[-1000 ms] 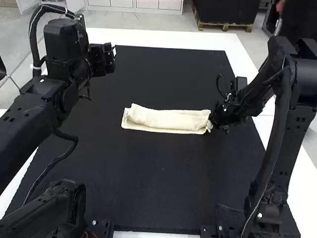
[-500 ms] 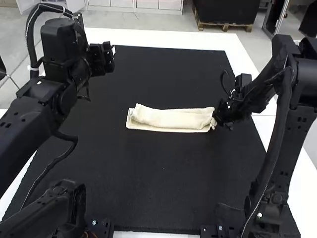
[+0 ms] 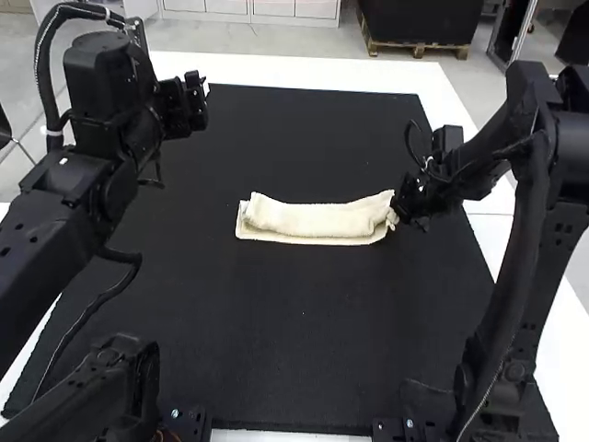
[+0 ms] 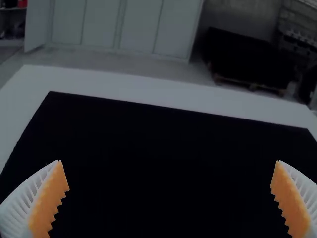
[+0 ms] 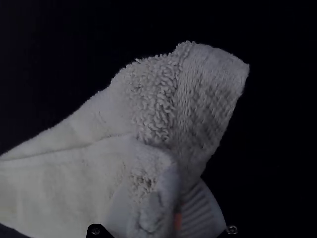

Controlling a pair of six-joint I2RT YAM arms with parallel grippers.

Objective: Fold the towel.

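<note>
Inside mat (image 3: 304, 331) edges, right hand (image 3: 398, 211) gripping towel (image 3: 313, 220)

Pale panelled cabinets (image 4: 101, 25), grey floor (image 4: 129, 63), black bulk (image 4: 242, 57) on wooden pallet (image 4: 237, 83)

Item: my left arm (image 3: 101, 175), cut off by the high view's edge. Item: my left fingers (image 3: 196, 103), tips too small to tell there, bases cropped in my left wrist view. Item: my right arm (image 3: 529, 267), cut off likewise. Item: my right fingers (image 3: 402, 208), partly hidden by the towel (image 3: 317, 219). Item: the towel's underside, hidden; its inner layers, number indistinct.
</note>
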